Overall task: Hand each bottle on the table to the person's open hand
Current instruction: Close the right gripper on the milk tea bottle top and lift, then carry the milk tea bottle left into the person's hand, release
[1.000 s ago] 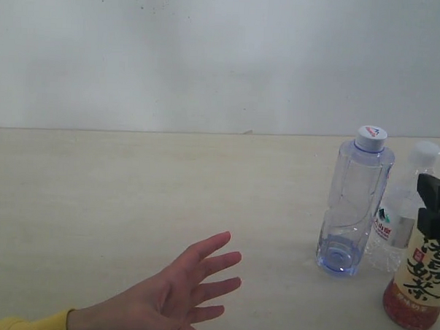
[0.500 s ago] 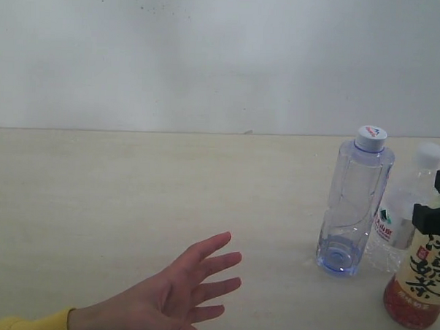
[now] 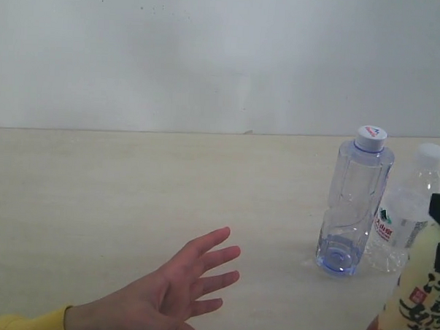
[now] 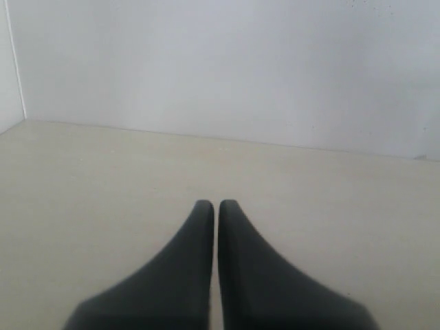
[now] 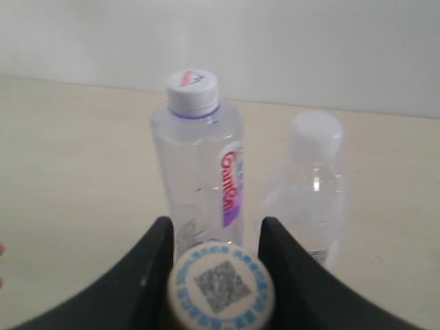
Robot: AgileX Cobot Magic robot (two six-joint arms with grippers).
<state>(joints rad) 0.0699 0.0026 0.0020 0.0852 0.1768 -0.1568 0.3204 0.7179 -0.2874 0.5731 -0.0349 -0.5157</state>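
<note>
The tea bottle (image 3: pixel 412 308) is seen in the lower right corner of the exterior view, leaning with its top toward the right edge. It is clasped at the neck by the right pincer (image 5: pixel 218 223), whose black fingers (image 5: pixel 161 240) are set on either side just below the cap (image 5: pixel 220 282). Whether its base is touching the surface (image 3: pixel 131 183) cannot be told. The tall bluish bottle (image 3: pixel 353 207) is stood upright at the right of that view, with the shorter clear bottle (image 3: pixel 407 221) just beside it, nearer the right edge. The open hand (image 3: pixel 163 294) is held at the lower left with its fingers spread, well apart from the bottles. The left pincer (image 4: pixel 215 205) is held with its tips pressed together.
</note>
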